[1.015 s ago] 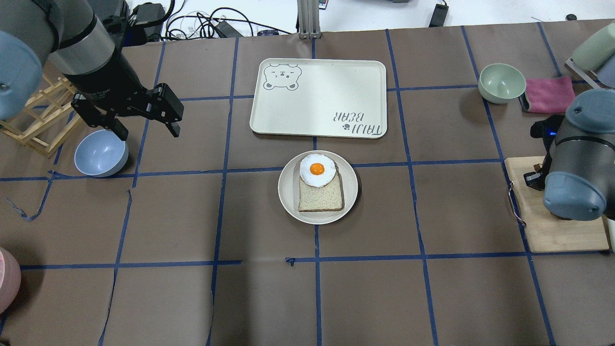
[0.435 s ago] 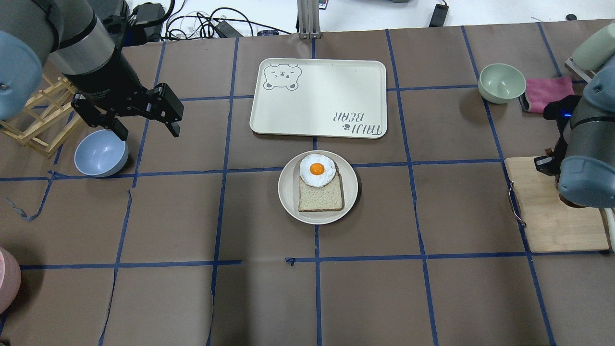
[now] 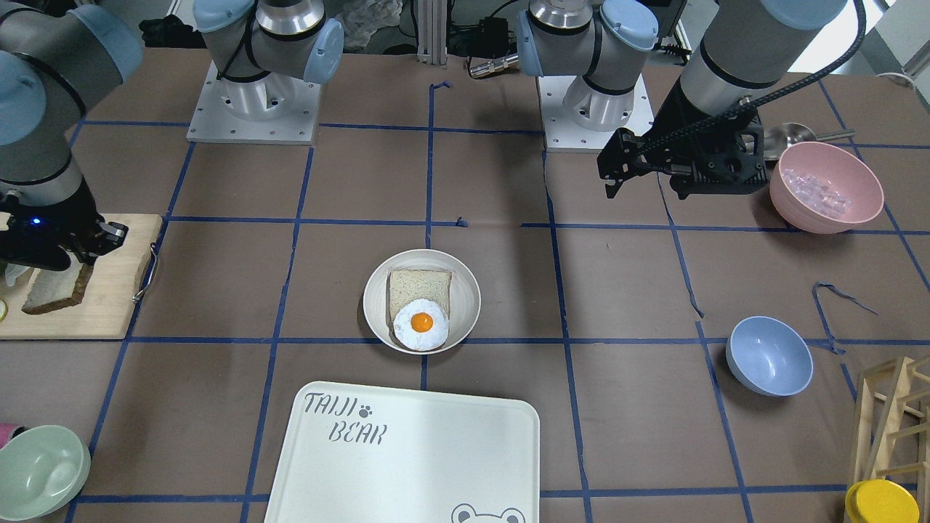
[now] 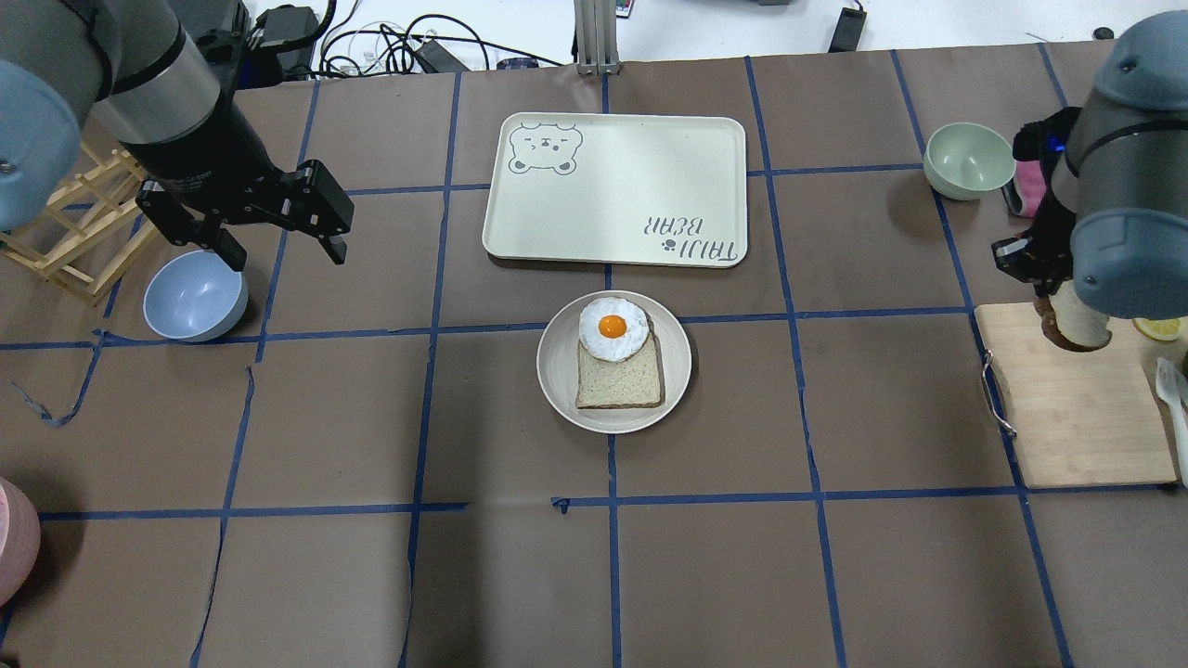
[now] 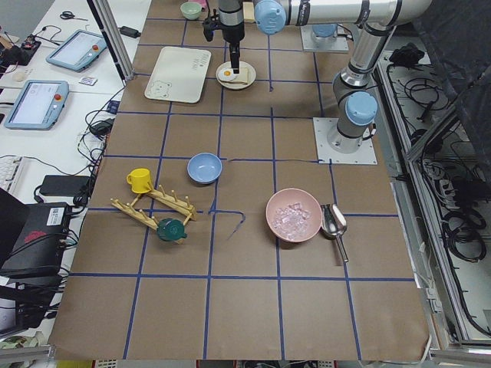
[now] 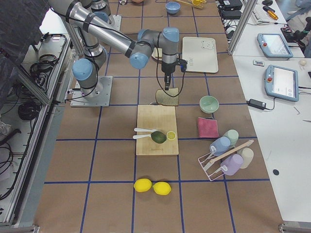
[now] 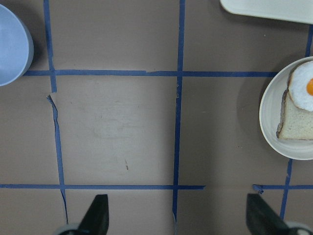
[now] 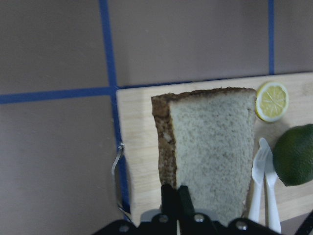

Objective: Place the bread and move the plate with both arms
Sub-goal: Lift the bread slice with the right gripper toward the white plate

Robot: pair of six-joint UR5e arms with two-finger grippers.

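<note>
Right wrist-mounted view: right gripper [image 8: 177,193] clamps the bread slice [image 8: 210,147] over the cutting board [image 8: 139,122]; left gripper [image 7: 178,215] hangs wide open above the bench [image 7: 112,122].

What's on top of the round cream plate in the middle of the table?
A squarish pale bread slice lies on the round cream plate, a fried egg covering one end. The slice under the egg is only partly hidden.

You've got the brown, blue-taped counter [image 4: 835,575] carrying plate [image 4: 557,373], tray [image 4: 631,176], cutting board [image 4: 1077,436], blue bowl [image 4: 195,297] and green bowl [image 4: 970,160].
</note>
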